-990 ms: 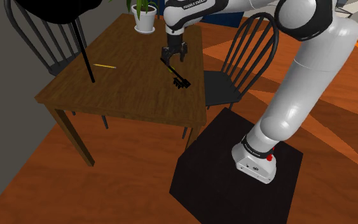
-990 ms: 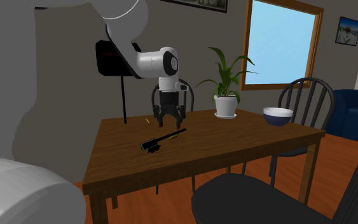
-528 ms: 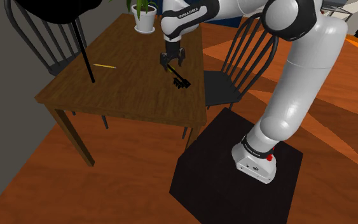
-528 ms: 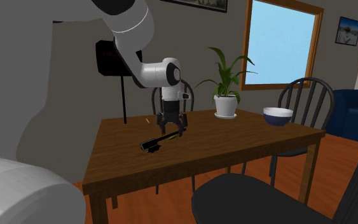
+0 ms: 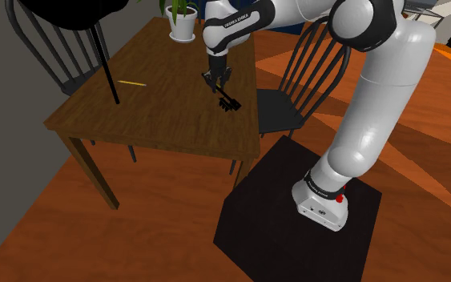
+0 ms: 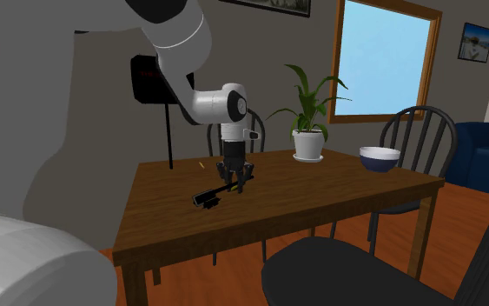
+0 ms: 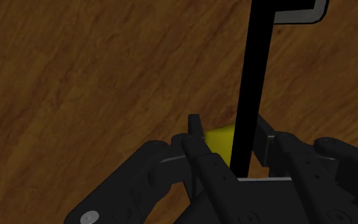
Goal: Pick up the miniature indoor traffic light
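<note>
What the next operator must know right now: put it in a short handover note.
The hand is low at the table, shut on the thin black pole of the traffic light, close to its yellow part.
The traffic light lies flat on the wooden table, toward the shoulder view's right side; it is not lifted.
Done: approach and grasp.
Left: lift it straight up, probably slowly, since the pole is thin and could slip or swing.
</note>
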Available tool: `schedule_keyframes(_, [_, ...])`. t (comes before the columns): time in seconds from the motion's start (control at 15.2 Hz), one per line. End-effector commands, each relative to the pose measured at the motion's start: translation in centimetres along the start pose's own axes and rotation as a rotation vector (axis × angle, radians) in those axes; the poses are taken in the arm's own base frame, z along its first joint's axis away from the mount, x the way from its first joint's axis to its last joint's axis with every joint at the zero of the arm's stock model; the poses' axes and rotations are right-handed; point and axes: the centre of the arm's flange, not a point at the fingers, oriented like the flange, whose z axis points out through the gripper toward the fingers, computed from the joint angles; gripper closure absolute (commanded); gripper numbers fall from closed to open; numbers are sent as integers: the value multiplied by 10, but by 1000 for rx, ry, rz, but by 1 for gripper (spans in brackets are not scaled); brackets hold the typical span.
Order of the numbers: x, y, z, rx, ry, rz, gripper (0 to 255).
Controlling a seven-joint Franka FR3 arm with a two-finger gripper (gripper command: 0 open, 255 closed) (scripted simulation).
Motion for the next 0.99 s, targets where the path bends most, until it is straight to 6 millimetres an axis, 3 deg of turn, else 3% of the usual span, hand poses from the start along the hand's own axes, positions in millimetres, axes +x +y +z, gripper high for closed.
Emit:
schedule_keyframes(0.0, [0,0,1,0,-2,-1,255])
schedule_keyframes(0.26, [0,-1,1,0,-2,-1,255])
schedule_keyframes(0.92, [-6,3,-51,0,-2,-1,255])
